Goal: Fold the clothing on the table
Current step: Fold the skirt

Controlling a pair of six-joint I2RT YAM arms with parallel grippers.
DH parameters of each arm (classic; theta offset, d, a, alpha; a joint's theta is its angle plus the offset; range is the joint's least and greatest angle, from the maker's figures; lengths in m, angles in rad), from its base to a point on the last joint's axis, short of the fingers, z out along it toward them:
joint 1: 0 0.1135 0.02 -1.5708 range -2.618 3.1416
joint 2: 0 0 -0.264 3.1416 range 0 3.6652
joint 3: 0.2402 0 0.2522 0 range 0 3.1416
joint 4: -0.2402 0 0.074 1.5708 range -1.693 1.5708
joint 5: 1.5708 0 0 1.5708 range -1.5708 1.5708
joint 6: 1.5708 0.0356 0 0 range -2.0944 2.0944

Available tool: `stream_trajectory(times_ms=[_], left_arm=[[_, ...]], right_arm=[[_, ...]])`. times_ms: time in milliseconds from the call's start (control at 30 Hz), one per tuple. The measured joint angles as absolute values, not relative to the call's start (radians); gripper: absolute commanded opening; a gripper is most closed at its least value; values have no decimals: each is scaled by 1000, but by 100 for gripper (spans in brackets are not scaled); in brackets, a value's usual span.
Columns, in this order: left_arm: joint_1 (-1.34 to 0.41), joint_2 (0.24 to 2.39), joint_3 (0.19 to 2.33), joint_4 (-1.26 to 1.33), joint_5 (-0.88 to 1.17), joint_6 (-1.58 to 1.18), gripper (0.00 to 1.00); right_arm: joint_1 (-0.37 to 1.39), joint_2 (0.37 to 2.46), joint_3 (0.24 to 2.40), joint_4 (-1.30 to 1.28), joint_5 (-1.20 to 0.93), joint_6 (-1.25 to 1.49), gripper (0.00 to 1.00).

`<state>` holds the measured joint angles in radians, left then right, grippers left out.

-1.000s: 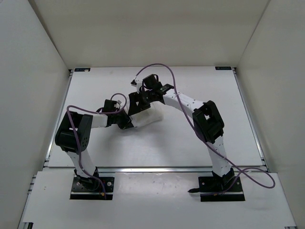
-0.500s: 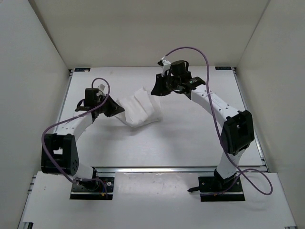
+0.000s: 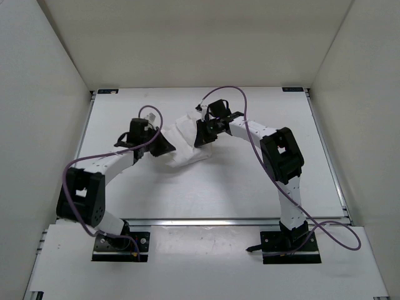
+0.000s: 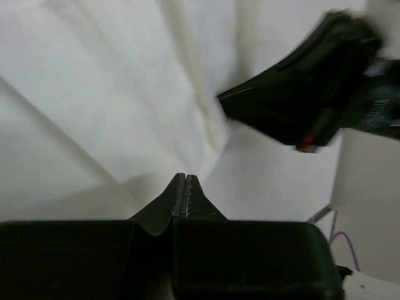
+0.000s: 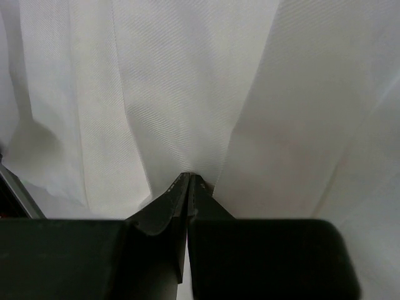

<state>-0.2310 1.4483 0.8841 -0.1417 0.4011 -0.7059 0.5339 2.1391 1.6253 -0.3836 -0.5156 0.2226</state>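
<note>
The clothing [image 3: 186, 150], white thin fabric, lies bunched in a small heap at the middle of the table [image 3: 250, 181]. My left gripper [image 3: 165, 147] is above its left part and my right gripper [image 3: 200, 134] meets its upper right edge. In the left wrist view the jaws [image 4: 185, 177] are shut, with the clothing [image 4: 112, 94] lying in creases below their tips; the blurred black right gripper [image 4: 300, 100] shows just beyond. In the right wrist view the gripper [image 5: 189, 177] is shut, and pleats of the clothing [image 5: 175, 94] gather into its tips.
White walls enclose the table on three sides. Thin metal rails [image 3: 325, 150] run along its edges, with black brackets [image 3: 294, 89] at the far corners. Purple cables [image 3: 225, 90] loop off both arms. The arm bases [image 3: 119, 244] stand at the near edge.
The right gripper came down to the clothing and shut on its upper edge. The left gripper moved right toward the middle, and the clothing bunched between them.
</note>
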Motion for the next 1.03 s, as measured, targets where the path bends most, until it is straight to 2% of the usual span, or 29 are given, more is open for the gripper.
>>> stream_trajectory(times_ms=[133,167,200,233,267,300,333,367,400,433,467,500,633,767,1033], left_arm=[[-292,1568,797,-112,332,-702,0],[-300,1592,780,-115,326,-698,0],[-299,1611,770,-122,321,-696,0],[-292,1626,767,-133,317,-694,6],[-279,1634,768,-141,317,-687,17],[-268,1637,781,-166,312,-674,25],[-258,1639,807,-202,307,-660,43],[-248,1639,848,-236,299,-640,61],[-240,1638,894,-263,294,-622,68],[-234,1630,941,-282,290,-604,82],[-228,1616,979,-292,287,-585,93],[-221,1591,1013,-301,286,-569,98],[-214,1438,1100,-394,218,-495,99],[-241,1333,1150,-490,98,-419,99],[-243,1211,892,-603,-17,-370,99]], right_arm=[[500,2143,1607,-342,-560,236,0],[489,2143,1593,-325,-572,243,3],[479,2143,1576,-311,-583,250,11],[473,2141,1560,-302,-593,260,22],[464,2137,1544,-299,-603,265,29],[457,2128,1534,-303,-610,262,47],[455,2113,1527,-310,-609,264,63],[456,2089,1523,-325,-598,258,68],[460,2057,1523,-339,-585,245,74],[466,2019,1523,-350,-571,236,84],[473,1972,1523,-361,-551,231,88],[478,1918,1523,-366,-530,222,91],[468,1716,1524,-367,-470,211,98],[400,1593,1477,-345,-397,214,100],[374,1635,1236,-434,-207,237,98]])
